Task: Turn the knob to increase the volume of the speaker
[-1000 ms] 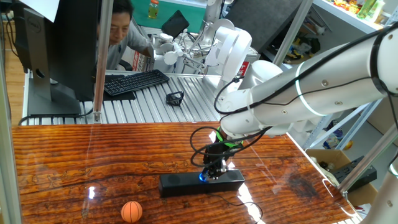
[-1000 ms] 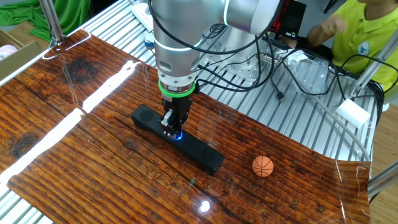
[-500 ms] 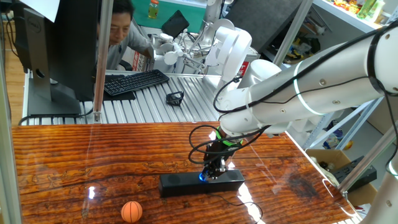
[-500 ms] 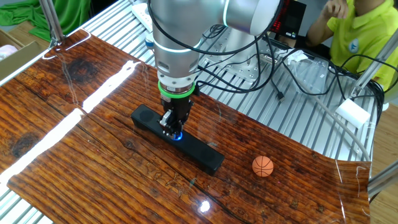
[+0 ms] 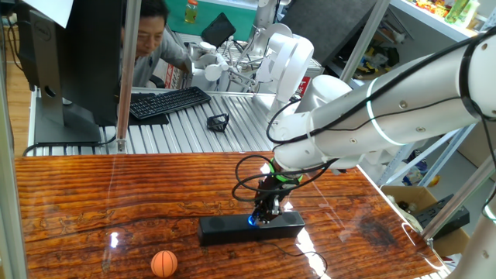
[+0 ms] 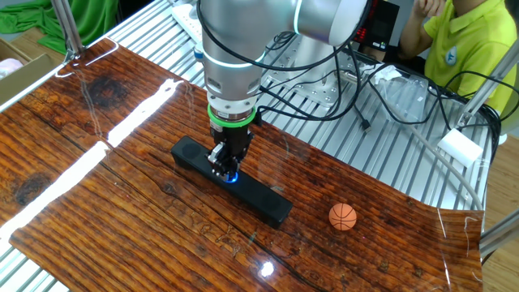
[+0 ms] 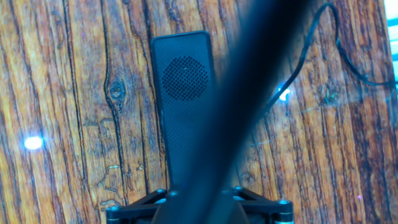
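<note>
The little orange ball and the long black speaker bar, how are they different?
The small orange ball is round and bright; the long black speaker bar is flat, boxy and dark. The ball lies alone, untouched, while the speaker has the gripper on its blue-lit knob. Both rest on the wooden table.

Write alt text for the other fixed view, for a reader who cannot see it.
A white robot arm points its gripper straight down, closed on the blue-lit knob at the middle of a long black speaker lying on a wooden table. A small orange ball sits beyond the speaker's end.
</note>
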Available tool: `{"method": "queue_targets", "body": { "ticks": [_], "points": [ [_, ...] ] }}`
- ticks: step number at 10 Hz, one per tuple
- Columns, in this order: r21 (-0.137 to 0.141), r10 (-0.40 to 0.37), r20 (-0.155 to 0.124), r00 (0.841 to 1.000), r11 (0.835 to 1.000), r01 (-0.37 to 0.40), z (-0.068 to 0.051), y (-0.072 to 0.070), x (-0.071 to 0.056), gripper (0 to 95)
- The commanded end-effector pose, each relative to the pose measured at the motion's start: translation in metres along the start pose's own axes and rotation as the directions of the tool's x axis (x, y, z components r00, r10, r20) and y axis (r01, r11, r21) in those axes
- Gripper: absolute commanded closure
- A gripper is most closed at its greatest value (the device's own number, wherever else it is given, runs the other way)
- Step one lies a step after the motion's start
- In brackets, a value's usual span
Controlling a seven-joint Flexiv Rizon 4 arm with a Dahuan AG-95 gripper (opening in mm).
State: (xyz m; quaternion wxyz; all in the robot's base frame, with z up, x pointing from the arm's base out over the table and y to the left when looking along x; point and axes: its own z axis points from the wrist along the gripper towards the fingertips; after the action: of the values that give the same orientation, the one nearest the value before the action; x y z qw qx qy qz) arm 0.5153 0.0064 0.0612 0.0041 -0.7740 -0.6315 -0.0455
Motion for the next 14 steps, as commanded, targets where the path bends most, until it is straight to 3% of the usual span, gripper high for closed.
{"method": "queue_targets", "body": {
  "ticks": [1,11,14],
  "points": [
    [-0.005,0.032,-0.002,0.999,0.999,-0.032,0.0025,0.0001,-0.0003,95.0],
    [-0.027,0.181,-0.004,0.983,0.983,-0.181,0.0026,-0.0017,-0.0011,95.0],
    [-0.022,0.261,-0.008,0.965,0.965,-0.261,0.0014,-0.0014,-0.0005,95.0]
  ]
}}
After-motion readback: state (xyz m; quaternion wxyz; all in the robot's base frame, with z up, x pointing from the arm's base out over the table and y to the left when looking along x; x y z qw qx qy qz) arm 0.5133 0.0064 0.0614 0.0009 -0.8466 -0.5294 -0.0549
